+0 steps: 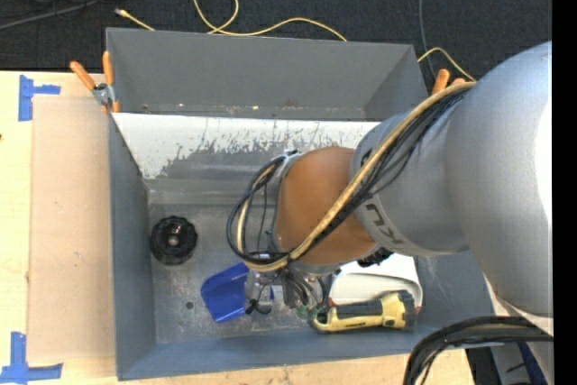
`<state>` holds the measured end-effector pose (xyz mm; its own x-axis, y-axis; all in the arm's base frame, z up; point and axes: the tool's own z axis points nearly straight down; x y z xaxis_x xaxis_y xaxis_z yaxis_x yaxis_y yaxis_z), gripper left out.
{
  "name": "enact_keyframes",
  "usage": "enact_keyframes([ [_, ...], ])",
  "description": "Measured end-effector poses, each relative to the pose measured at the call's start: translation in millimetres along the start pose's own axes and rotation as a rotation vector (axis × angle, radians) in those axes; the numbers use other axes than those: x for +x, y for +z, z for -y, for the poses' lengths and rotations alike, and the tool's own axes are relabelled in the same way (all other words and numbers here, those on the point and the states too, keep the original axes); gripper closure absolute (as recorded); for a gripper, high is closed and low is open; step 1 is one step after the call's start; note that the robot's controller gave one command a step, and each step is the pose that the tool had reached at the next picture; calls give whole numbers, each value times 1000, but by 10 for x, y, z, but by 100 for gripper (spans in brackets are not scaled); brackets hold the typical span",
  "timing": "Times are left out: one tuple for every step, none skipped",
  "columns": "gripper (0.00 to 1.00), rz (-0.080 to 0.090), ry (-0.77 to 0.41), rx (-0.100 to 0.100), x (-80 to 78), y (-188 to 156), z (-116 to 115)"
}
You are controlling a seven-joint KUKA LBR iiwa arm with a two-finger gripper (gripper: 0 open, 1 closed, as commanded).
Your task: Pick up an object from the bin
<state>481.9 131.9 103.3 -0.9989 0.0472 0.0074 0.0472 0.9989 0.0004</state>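
My gripper is low over the front middle of the bin floor, mostly hidden under the arm's orange cover. Right against its left side lies a blue, scoop-like plastic piece; whether the two touch is unclear. Just to the gripper's right, a yellow and black hand tool lies flat near the front wall. Behind that tool a white flat object is partly covered by the arm.
A black round knob-like thing sits alone at the left of the floor. The arm and its cables reach in from the right and hide the bin's right half. Bare floor shows between the knob and the back wall.
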Motion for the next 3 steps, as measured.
enact_keyframes([
  [0,0,1,0,-1,0,3],
  [0,0,2,0,-1,0,4],
  [0,-3,26,-1,-102,220,15],
])
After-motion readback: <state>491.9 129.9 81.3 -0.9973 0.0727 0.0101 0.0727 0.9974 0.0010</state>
